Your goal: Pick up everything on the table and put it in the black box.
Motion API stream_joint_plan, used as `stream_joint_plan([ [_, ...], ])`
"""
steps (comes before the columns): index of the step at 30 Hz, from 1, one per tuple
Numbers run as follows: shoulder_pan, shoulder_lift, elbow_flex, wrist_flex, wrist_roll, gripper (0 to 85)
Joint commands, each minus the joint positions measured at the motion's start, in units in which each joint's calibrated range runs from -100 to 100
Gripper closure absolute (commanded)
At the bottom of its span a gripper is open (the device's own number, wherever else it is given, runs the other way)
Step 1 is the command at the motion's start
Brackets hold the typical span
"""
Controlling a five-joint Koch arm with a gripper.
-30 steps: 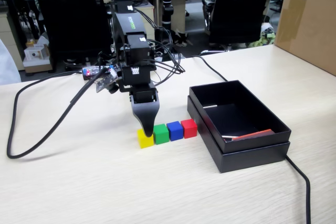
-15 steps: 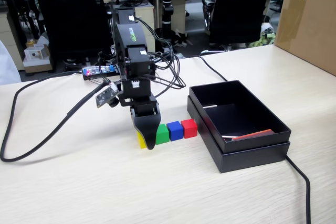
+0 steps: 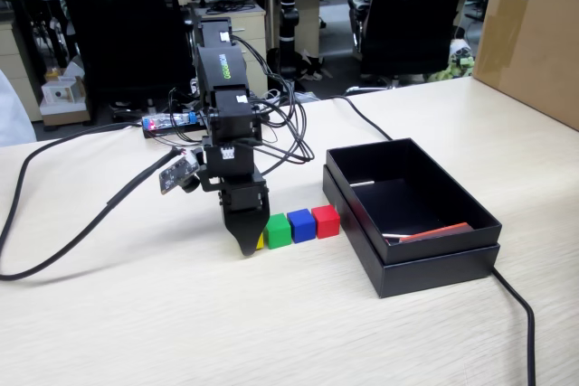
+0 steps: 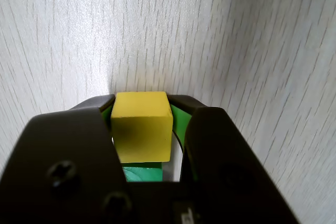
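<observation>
Hand (image 4: 142, 103) grips yellow cube (image 4: 142, 124) (on table (image 4: 236, 40)).

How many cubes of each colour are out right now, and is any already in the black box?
Yellow cube: 1, between the claw jaws
Green cube: 1, on the table
Blue cube: 1, on the table
Red cube: 1, on the table
Total: 4 cubes, none inside the black box.
</observation>
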Motion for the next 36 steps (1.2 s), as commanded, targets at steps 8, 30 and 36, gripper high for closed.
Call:
stream_joint_plan([
  [8,0.5,-22.0,9.8,-0.6,-1.9,76.3],
  [30,18.2,2.6,30.9,-0.6,1.9,75.9],
  [36,18.7,11.4,31.9,-0.6,1.9,75.8],
])
